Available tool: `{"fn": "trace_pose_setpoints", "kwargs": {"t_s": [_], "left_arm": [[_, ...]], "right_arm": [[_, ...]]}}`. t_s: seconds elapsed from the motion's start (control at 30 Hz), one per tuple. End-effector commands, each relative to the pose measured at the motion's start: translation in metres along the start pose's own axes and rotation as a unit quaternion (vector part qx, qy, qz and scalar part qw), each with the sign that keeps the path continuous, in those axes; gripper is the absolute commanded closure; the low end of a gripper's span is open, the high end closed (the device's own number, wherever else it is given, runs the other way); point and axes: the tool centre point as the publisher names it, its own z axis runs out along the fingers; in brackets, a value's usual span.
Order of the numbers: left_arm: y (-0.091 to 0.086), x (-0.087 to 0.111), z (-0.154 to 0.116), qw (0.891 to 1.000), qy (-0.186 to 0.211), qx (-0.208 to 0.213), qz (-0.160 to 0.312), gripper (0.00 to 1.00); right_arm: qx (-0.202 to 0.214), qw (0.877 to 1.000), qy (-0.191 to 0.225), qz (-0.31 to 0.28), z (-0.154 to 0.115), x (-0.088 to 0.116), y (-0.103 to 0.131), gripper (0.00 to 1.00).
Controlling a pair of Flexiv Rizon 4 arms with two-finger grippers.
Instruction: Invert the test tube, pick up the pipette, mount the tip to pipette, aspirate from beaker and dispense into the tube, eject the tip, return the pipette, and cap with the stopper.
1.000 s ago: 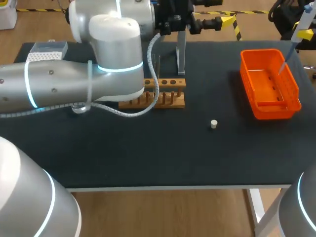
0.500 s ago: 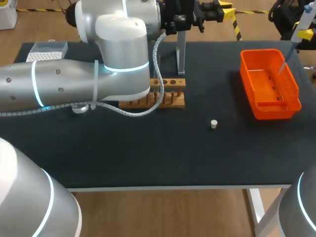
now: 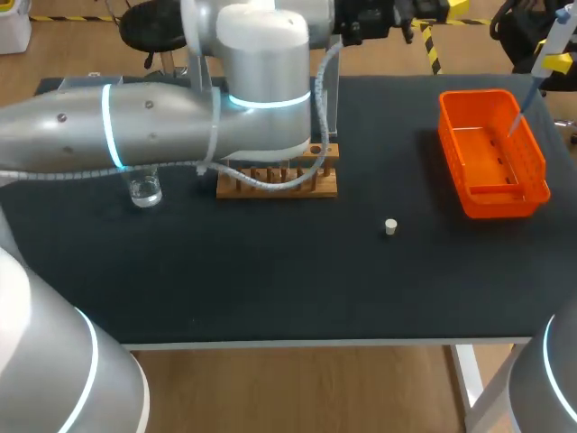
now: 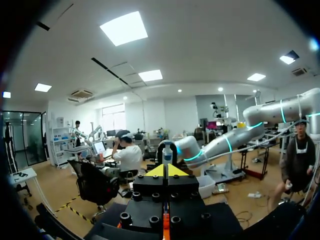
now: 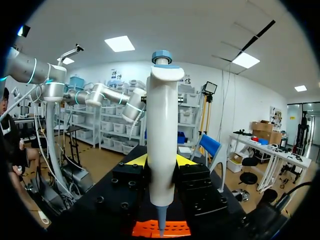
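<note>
The pipette [image 5: 161,135] is held upright between the fingers of the right gripper [image 5: 161,162], which are pinched on its white body from both sides. Its thin tip [image 5: 161,226] is pointed down at the orange basket [image 5: 172,230]. In the head view the pipette [image 3: 552,41] is seen at the far right, with the right gripper [image 3: 560,63] just beside it and above the basket's [image 3: 491,194] far right corner. The small stopper [image 3: 390,226] is left lying on the dark table [image 3: 270,271], to the left of the basket and nearer. Further left stands the wooden rack [image 3: 311,183], partly covered by the left arm [image 3: 135,126]. The glass beaker [image 3: 144,191] is placed to the rack's left. The left gripper [image 4: 167,171] is raised beyond the table's far edge, its yellow tips pressed together with nothing seen between them.
</note>
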Motion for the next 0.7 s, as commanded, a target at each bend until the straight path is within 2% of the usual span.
{"fn": "trace_pose_setpoints", "kwargs": {"t_s": [0.03, 0.4, 0.7], "left_arm": [[-0.002, 0.0, 0.04, 1.0, -0.008, 0.005, -0.004, 1.0], [-0.002, -0.002, 0.075, 1.0, -0.006, 0.011, -0.025, 1.0], [0.001, 0.001, 0.098, 1.0, -0.002, 0.015, 0.001, 1.0]], "right_arm": [[0.001, 1.0, 0.0, 0.0, 0.0, 0.0, 0.001, 1.0], [0.001, 1.0, 0.0, 0.0, 0.0, 0.0, 0.001, 1.0], [0.001, 1.0, 0.0, 0.0, 0.0, 0.0, 0.001, 1.0]]}}
